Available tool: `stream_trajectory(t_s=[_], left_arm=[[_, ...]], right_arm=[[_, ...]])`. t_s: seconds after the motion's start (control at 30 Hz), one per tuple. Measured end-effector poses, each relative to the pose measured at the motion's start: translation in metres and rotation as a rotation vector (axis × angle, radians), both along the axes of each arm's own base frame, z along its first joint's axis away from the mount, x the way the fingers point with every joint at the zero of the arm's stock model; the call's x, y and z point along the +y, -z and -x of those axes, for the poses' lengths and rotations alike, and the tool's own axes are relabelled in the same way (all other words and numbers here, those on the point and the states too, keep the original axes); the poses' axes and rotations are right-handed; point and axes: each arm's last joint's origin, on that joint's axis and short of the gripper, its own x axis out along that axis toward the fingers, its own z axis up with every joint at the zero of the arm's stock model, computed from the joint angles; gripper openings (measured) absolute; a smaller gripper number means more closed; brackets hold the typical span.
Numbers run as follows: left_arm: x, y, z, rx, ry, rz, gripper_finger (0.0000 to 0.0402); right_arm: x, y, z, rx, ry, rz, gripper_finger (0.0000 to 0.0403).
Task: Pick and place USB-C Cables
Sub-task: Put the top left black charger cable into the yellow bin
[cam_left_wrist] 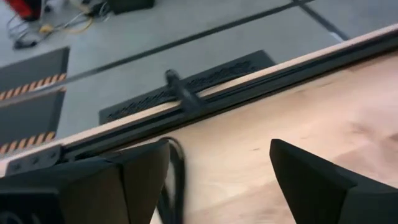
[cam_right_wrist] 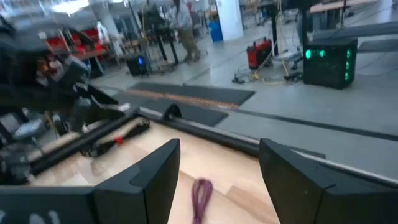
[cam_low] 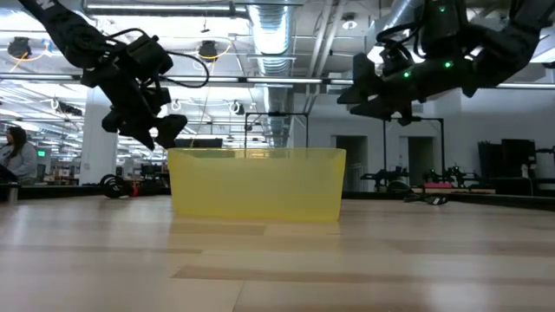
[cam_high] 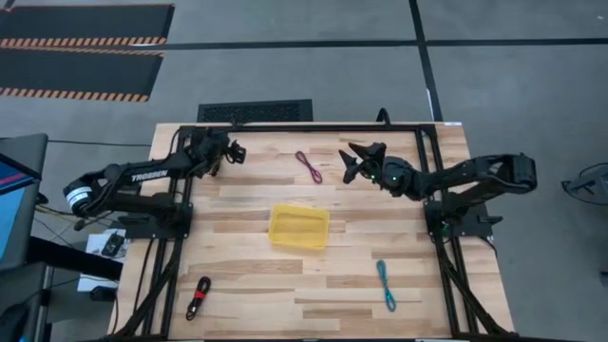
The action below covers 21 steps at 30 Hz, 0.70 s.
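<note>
A yellow tray point(cam_high: 298, 226) stands mid-table, also seen in the low view point(cam_low: 256, 184). A maroon cable point(cam_high: 308, 165) lies on the table past the tray's far side. It shows between my right gripper's fingers in the right wrist view point(cam_right_wrist: 200, 198). A teal cable point(cam_high: 385, 284) lies near the right, a black-and-red one point(cam_high: 198, 297) near the left. My right gripper point(cam_high: 350, 163) point(cam_right_wrist: 219, 146) is open and raised point(cam_low: 368, 95), just right of the maroon cable. My left gripper point(cam_high: 231, 152) point(cam_left_wrist: 219, 149) is open and raised point(cam_low: 160, 134) at the far left. The other cables are in view. My left gripper has a thin dark cord point(cam_left_wrist: 178, 177) beside one finger point(cam_left_wrist: 146, 177). I cannot tell whether the finger touches it, or what the cord is.
A black frame rail point(cam_high: 304, 126) runs along the table's far edge, with side rails point(cam_high: 429, 161) by each arm base. A floor grate point(cam_high: 255, 111) lies beyond the far edge. Bare wood point(cam_high: 313, 294) spreads between the near cables.
</note>
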Motion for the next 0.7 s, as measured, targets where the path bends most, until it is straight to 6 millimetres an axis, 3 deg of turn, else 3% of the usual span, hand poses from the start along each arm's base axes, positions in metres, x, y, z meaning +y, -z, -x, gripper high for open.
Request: stream_trajectory(t_s=[0.43,0.6,0.7], left_arm=[[0.008,0.009,0.019,0.023,-0.103,0.111,0.0264],[0.007,0.011,0.021,0.012,-0.106,0.155,0.025],[0.008,0.011,0.022,0.03,-0.142,0.125,0.024]], right_arm=[[-0.034,0.0,-0.026,-0.062,0.08,-0.055,0.0245],[-0.05,-0.016,-0.04,-0.081,0.01,-0.052,0.0245],[-0.056,-0.015,-0.049,0.021,-0.068,-0.021,0.0245]])
